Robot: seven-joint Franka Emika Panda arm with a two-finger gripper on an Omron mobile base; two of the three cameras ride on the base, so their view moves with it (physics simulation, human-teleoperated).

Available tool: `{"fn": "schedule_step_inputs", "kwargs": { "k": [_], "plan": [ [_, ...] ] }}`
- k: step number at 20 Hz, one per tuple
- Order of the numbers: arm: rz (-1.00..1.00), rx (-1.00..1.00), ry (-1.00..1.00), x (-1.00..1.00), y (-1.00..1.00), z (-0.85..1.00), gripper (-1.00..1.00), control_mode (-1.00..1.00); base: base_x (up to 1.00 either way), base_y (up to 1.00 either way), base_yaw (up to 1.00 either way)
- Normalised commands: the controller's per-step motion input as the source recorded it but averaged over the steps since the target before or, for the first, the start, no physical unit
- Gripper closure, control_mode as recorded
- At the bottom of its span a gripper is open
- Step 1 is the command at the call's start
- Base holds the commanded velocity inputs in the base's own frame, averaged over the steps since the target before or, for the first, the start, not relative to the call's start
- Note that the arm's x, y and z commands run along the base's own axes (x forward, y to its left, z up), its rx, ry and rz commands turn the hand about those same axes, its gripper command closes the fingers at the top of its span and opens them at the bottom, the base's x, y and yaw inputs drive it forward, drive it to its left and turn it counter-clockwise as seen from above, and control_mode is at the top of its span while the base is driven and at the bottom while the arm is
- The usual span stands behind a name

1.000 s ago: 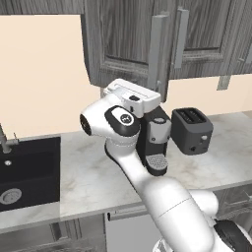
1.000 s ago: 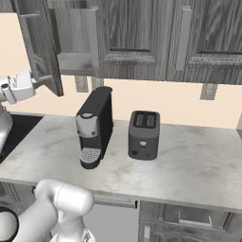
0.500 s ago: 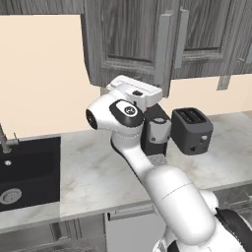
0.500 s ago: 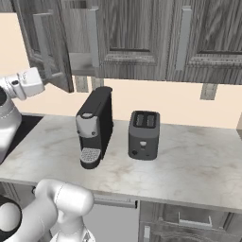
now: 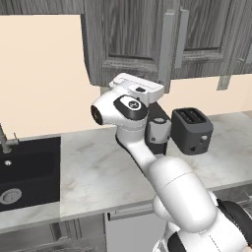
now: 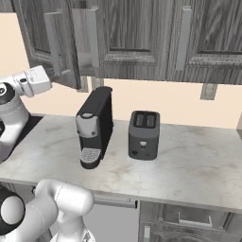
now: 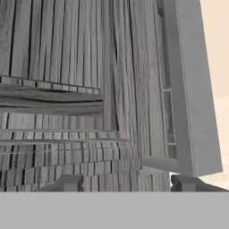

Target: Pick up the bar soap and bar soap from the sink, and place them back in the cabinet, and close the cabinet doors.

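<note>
With the hand against the half-open cabinet door, its fingers apparently parted and empty, the door called for a steady push square to its panel beside the handle.

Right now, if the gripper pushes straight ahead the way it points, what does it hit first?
Most likely the cabinet door: its wood-grain panel fills the line ahead of the gripper, with the silver bar handle just to one side. Depth unclear.
</note>
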Motion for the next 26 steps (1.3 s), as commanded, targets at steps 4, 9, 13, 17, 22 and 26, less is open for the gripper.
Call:
{"fn": "schedule_step_inputs", "kwargs": {
  "k": [4,9,13,17,22,26],
  "plan": [
    [0.08,0.0,0.0,0.36,-0.36,-0.01,-1.0,-1.0,0.0,0.0,0.0],
    [0.1,0.0,0.0,0.37,-0.35,-0.01,-1.0,-1.0,0.0,0.0,0.0],
    [0.1,0.0,0.0,0.35,-0.33,-0.02,-1.0,-1.0,0.0,0.0,0.0],
    [0.1,0.0,0.0,0.33,-0.3,-0.01,-1.0,-1.0,0.0,0.0,0.0],
    [0.08,0.0,0.0,0.3,-0.19,-0.01,-1.0,-1.0,0.0,0.0,0.0],
    [0.04,0.0,0.0,0.28,-0.03,0.0,-1.0,-1.0,0.0,0.0,0.0]
  ]
}}
